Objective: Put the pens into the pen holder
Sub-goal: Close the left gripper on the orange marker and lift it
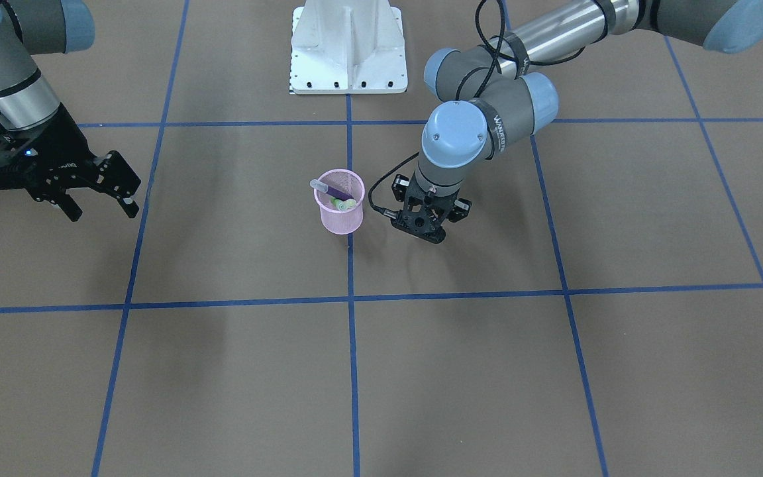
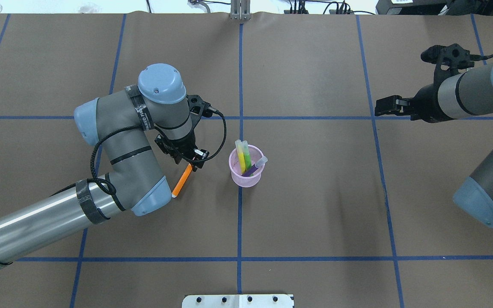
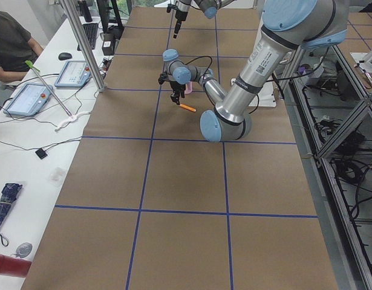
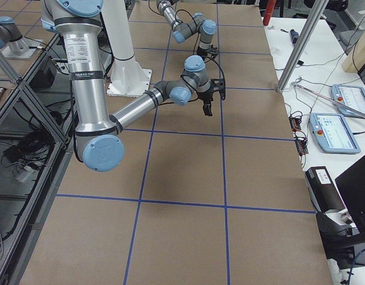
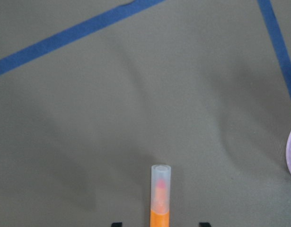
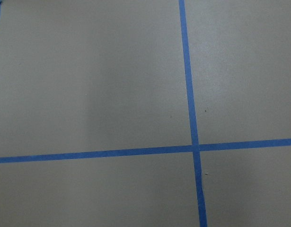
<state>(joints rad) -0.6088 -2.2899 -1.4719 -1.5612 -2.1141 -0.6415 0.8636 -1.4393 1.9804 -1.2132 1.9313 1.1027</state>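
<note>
Left gripper (image 2: 191, 163) sits low, left of centre in the overhead view, fingers apart and straddling the upper end of the orange pen (image 2: 182, 181). The pen lies flat on the table, cap toward upper right. I'd square up, then close gently so it can't swing. Just right, the holder (image 2: 246, 176) has 3 pens (image 2: 243, 156). Far off, at the front view's left edge, the right gripper (image 1: 103, 212) hangs, fingers apart.

Pink mesh pen holder (image 2: 246, 179); orange pen (image 2: 182, 180) — brown table (image 2: 315, 192), blue grid lines (image 2: 315, 258).
</note>
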